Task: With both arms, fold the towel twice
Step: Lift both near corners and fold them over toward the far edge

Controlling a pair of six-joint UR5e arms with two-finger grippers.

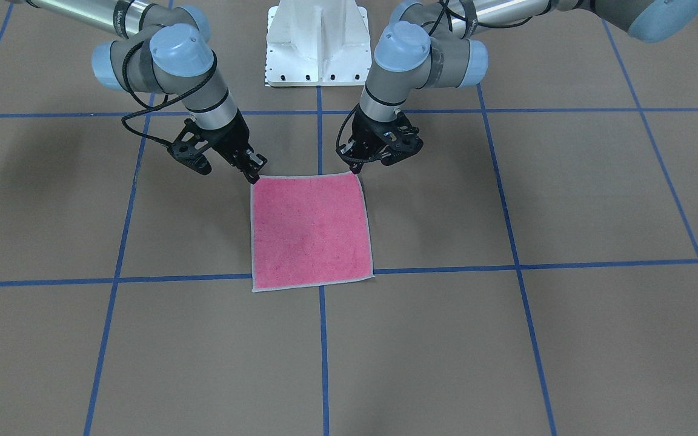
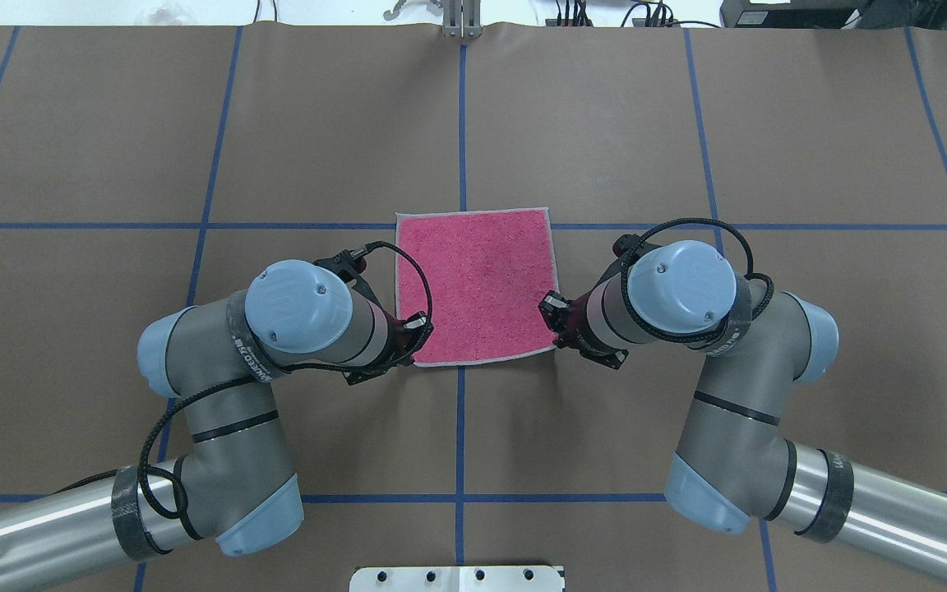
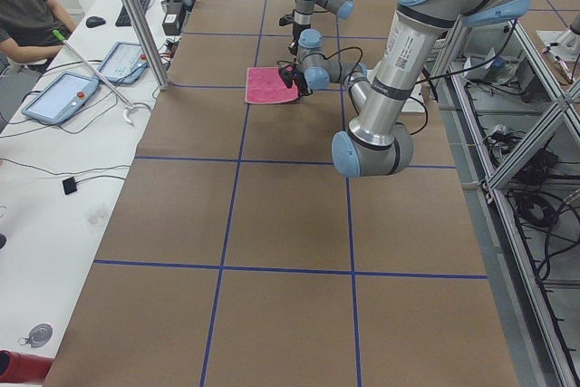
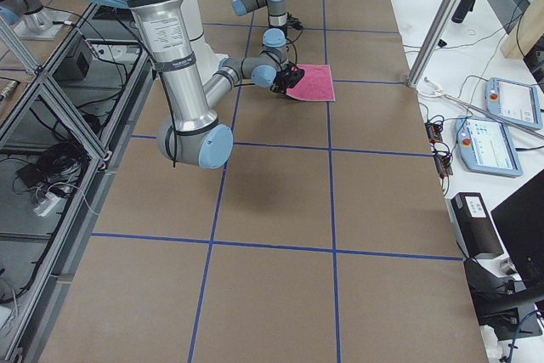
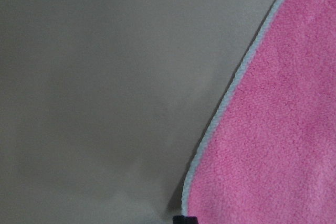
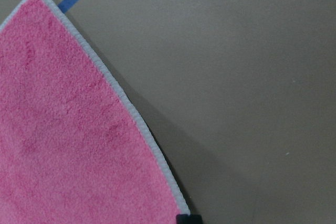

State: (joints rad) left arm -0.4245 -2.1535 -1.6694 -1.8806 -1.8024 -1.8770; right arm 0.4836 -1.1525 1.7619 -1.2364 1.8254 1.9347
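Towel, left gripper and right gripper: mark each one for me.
towel [image 1: 311, 233], exterior front-facing view, middle of the pink face.
left gripper [image 1: 358, 170], exterior front-facing view, fingertips by a towel corner.
right gripper [image 1: 254, 177], exterior front-facing view, fingertips by the neighbouring corner.

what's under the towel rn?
The towel lies flat, pink side up, on the brown table. Blue tape lines run in under it and come out the other side; their crossing is covered. Its underside is hidden too.

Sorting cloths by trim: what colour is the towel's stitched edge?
Pale grey stitched edge on the pink towel; shows best in the right wrist-mounted view.
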